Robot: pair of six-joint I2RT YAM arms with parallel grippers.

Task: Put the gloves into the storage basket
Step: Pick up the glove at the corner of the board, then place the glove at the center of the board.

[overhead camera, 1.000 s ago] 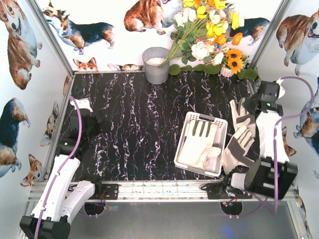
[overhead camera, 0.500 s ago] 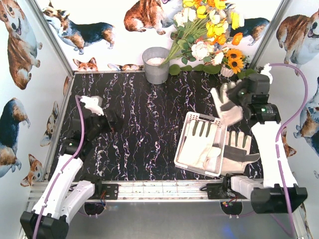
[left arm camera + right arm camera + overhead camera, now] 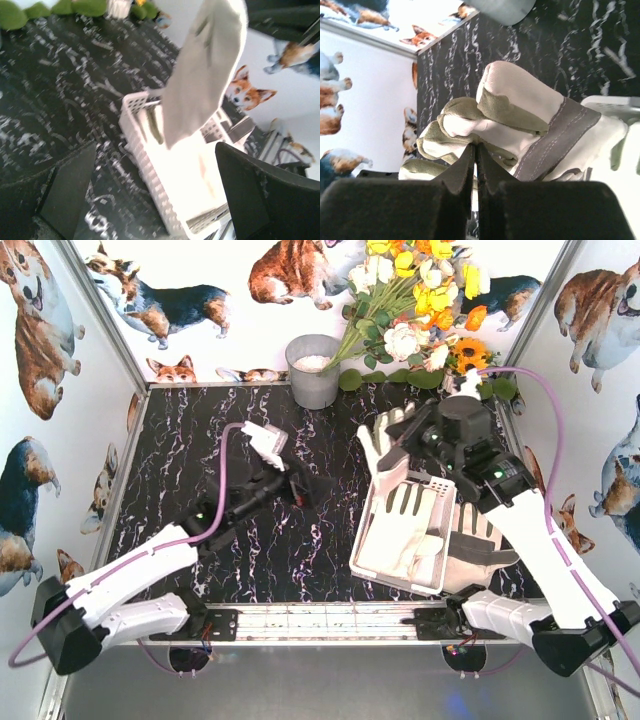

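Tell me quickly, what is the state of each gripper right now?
Left gripper: open, holding nothing.
Right gripper: closed, holding a glove by its fingers.

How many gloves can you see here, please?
3: one glove hanging from the right pincer over the storage basket, one inside, one on the table beside it. Others may lie hidden.

left end effector (image 3: 298, 490) wide, right one (image 3: 476, 151) clamped (aloft)
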